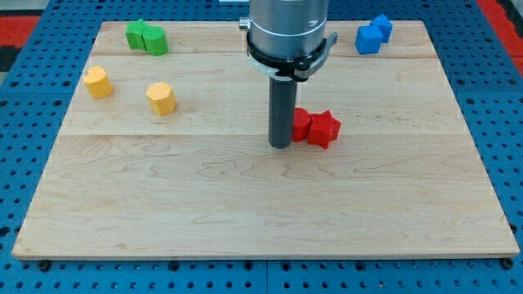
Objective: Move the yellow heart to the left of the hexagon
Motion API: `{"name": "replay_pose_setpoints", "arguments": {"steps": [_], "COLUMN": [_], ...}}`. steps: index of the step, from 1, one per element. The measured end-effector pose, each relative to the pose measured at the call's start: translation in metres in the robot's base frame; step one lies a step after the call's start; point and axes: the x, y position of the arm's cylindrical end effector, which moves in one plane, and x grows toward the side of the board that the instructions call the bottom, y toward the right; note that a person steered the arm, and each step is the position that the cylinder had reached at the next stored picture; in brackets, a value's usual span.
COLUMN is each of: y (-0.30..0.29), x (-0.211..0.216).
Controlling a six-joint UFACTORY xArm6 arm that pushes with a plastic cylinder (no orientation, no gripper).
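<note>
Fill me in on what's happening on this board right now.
My tip rests on the wooden board near its middle, right beside the two red blocks, on their left in the view. The two yellow blocks sit apart toward the view's upper left: one near the edge, the other to its right. I'm touching neither. Green blocks and blue blocks sit along the top.

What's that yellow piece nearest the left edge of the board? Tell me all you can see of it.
The yellow block is small and chunky, a solid matte yellow, like painted wood or plastic. Its exact shape is hard to make out. It rests alone on the pale wooden board, touching nothing. A second yellow block lies apart to its right. My tip is well off, beside the red blocks.
</note>
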Motion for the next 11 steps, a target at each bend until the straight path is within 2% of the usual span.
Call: {"name": "replay_pose_setpoints", "arguments": {"steps": [2, 5, 7, 8, 9, 10, 11], "y": [-0.059, -0.109, -0.154, -0.216, -0.274, -0.319, -0.289], "x": [-0.045, -0.115, -0.143, -0.138, -0.157, -0.156, -0.144]}}
